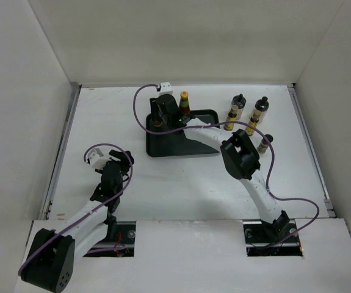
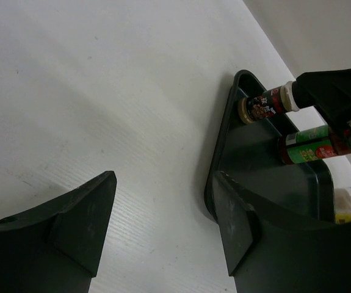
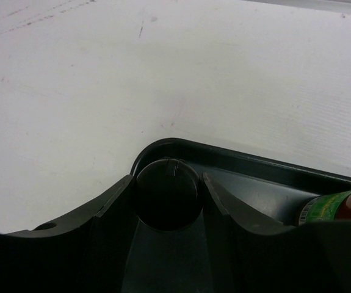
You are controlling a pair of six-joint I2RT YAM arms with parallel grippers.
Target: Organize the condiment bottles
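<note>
A black tray (image 1: 190, 145) lies mid-table. My right gripper (image 1: 157, 115) reaches over its far left corner and is shut on the black cap (image 3: 166, 194) of a dark-labelled condiment bottle (image 2: 265, 104), held upright at that corner; I cannot tell whether its base touches the tray. The taller red bottle with green neck and yellow cap (image 1: 184, 104) stands in the tray just right of it and also shows in the left wrist view (image 2: 312, 146). Several more bottles (image 1: 235, 112) stand on the table right of the tray. My left gripper (image 1: 117, 160) is open and empty, left of the tray.
White walls enclose the table on three sides. A purple cable (image 1: 140, 116) loops off the right wrist over the tray's left edge. The right arm's elbow (image 1: 241, 157) sits low, right of the tray and near the closest small bottle (image 1: 264, 144).
</note>
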